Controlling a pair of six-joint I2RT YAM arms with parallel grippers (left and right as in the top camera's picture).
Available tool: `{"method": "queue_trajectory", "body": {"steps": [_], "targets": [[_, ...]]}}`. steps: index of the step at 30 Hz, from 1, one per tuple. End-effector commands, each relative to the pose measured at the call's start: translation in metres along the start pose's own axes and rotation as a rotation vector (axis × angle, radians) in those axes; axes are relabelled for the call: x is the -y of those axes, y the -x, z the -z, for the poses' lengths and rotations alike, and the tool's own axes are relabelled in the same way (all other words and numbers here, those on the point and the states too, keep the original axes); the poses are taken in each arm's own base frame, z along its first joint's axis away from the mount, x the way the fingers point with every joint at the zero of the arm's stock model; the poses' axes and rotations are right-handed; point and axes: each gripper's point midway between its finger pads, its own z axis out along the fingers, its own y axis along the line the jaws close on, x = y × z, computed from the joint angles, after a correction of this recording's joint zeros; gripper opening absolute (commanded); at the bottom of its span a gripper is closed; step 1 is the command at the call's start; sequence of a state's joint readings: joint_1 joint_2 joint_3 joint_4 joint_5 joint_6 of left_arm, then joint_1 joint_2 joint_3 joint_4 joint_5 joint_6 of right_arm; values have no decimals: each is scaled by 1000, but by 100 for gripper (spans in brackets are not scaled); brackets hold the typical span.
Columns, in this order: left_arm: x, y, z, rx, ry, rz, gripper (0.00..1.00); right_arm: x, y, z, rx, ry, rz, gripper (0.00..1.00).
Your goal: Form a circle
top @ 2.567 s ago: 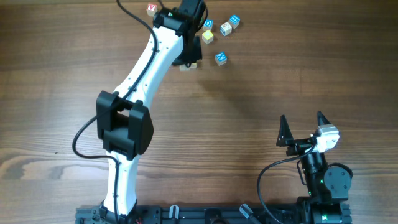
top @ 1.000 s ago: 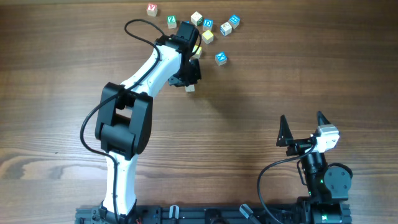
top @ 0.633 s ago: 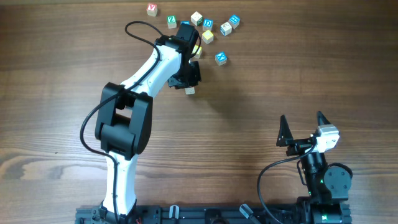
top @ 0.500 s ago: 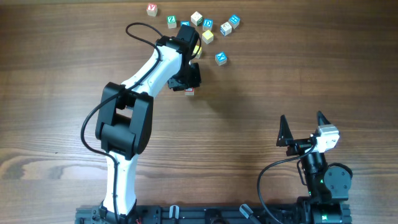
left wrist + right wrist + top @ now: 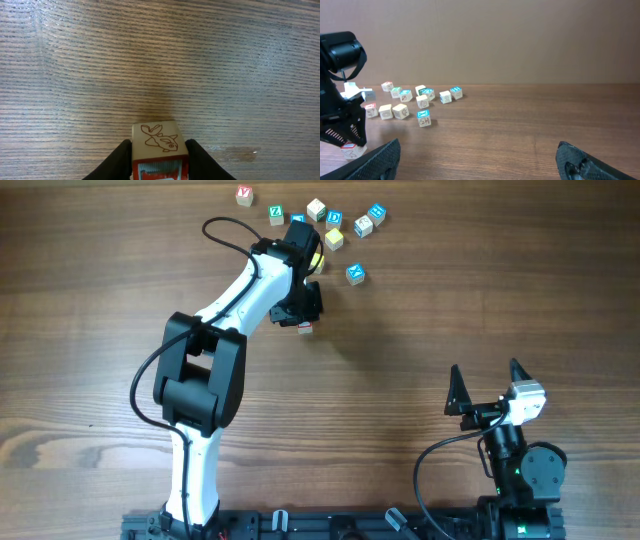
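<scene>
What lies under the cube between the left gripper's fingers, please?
Bare wooden table shows all around the cube between the left gripper's fingers. The patch directly beneath it is covered, so nothing there can be seen.

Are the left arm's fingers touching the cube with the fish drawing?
Touching. The left wrist view shows the fish cube pressed between both fingers, with no gap visible on either side.

The small pale wooden cube (image 5: pixel 161 141) bears a brown line-drawn fish on its cream face, with a red border on the face below. The wooden worktop (image 5: pixel 225 60) is mid-brown with fine streaked grain. Loose on it lie a blue-lettered wooden cube (image 5: pixel 355 274), a red-lettered wooden cube (image 5: pixel 244 195) and a green-lettered wooden cube (image 5: pixel 276 213).
</scene>
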State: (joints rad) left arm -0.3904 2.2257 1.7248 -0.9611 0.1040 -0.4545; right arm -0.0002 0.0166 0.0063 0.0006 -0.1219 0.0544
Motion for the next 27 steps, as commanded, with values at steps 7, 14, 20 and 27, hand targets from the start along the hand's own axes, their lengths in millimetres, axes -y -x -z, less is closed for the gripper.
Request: {"method": "queue_trajectory", "body": {"steps": [7,14,20,27], "targets": [[3,3,-8,5,-16,-2,26,4,1,0,5,-22,10,100],[5,7,-8,22,-26,3,26,4,1,0,5,-22,10,100],[5,7,-8,23,-26,3,25,4,1,0,5,-22,10,100],[4,5,-8,17,-23,4,24,4,1,0,4,-22,10,100]]}}
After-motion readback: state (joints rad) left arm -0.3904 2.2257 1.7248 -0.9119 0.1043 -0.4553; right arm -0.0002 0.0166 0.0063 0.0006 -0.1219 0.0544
